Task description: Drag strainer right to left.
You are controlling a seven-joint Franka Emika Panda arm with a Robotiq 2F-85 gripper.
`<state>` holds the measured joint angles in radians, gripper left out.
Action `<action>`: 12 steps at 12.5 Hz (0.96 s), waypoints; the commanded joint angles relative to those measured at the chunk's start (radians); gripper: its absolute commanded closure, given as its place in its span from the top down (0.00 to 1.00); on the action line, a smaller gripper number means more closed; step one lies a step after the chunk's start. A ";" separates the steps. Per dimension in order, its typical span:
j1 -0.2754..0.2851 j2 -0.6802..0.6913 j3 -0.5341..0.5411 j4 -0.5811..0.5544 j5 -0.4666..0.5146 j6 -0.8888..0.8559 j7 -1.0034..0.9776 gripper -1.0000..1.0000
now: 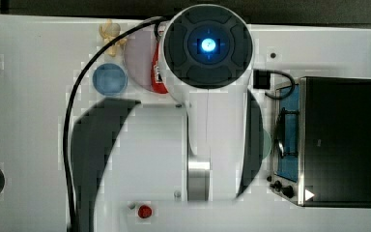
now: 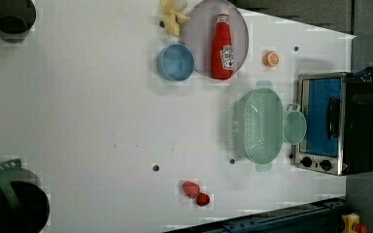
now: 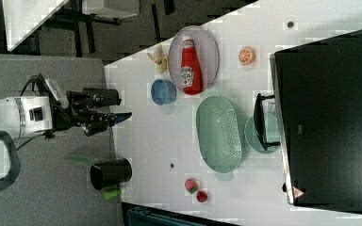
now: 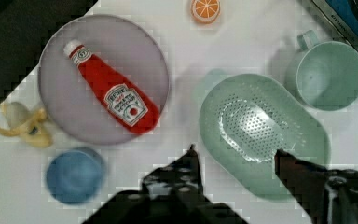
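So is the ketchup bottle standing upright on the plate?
No, the ketchup bottle lies flat on its side across the grey plate.

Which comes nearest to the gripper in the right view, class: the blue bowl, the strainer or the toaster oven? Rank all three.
Gripper is high above the table, at the right view's left.
1. Blue bowl, by the plate.
2. Strainer, mid-table.
3. Toaster oven, far right.

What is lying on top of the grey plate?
A red ketchup bottle lies on its side on the grey plate, cap towards the rim. Nothing else rests there. The plate surface under the bottle is covered.
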<state>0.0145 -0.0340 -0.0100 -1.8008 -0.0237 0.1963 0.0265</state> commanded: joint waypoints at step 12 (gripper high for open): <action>-0.036 -0.279 0.017 -0.448 -0.013 0.053 0.281 1.00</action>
<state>-0.0194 -0.3669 -0.0002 -2.1699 -0.0282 0.2646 0.1847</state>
